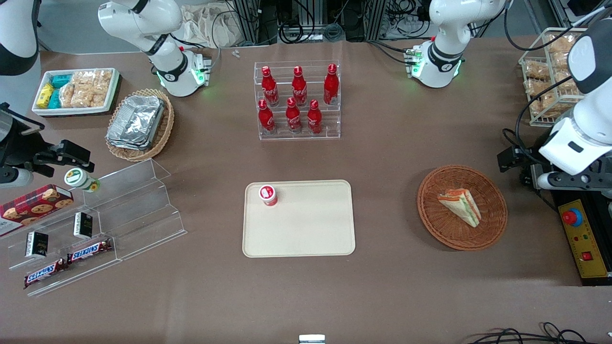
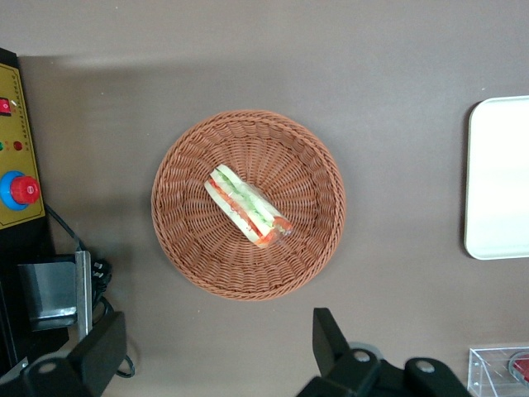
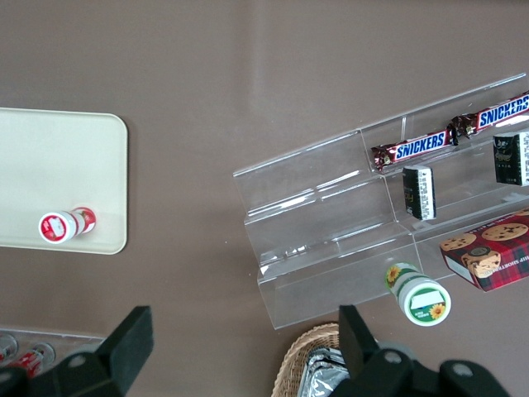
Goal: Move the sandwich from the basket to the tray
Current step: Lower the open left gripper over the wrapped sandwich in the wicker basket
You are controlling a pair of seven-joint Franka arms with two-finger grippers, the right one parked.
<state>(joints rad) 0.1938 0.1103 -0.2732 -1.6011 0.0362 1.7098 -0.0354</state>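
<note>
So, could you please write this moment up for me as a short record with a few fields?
sandwich: wrapped wedge lying in the basket, untouched
basket: round brown wicker bowl, on the table toward the working arm's end
tray: beige, flat, beside the basket, apart from it
on tray: one small red-and-white cup near a corner
hand: open, hovering above the basket, holding nothing
step done: none; sandwich not yet picked up

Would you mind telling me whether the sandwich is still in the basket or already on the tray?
In the basket: the sandwich lies in its middle, the tray lacks it, and the open gripper hovers above.
</note>
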